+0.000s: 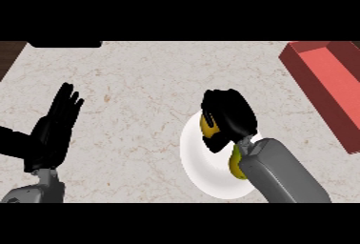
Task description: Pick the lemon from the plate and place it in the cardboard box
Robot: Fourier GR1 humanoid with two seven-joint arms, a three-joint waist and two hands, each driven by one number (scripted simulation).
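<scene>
Head view: right robot hand (228,119) curled on lemon (208,127) over plate (197,162).

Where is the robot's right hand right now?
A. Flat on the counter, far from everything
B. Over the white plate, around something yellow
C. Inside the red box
B: the right hand is curled over the white plate, with the yellow lemon showing between its fingers, while the red box sits apart at the right.

R hand (228,119) curled over lemon (208,125) on white plate (200,167); yellow also shows by forearm, lower down; L hand (56,126) open, fingers up, at left; red box (330,81) upper right, well apart.
</scene>
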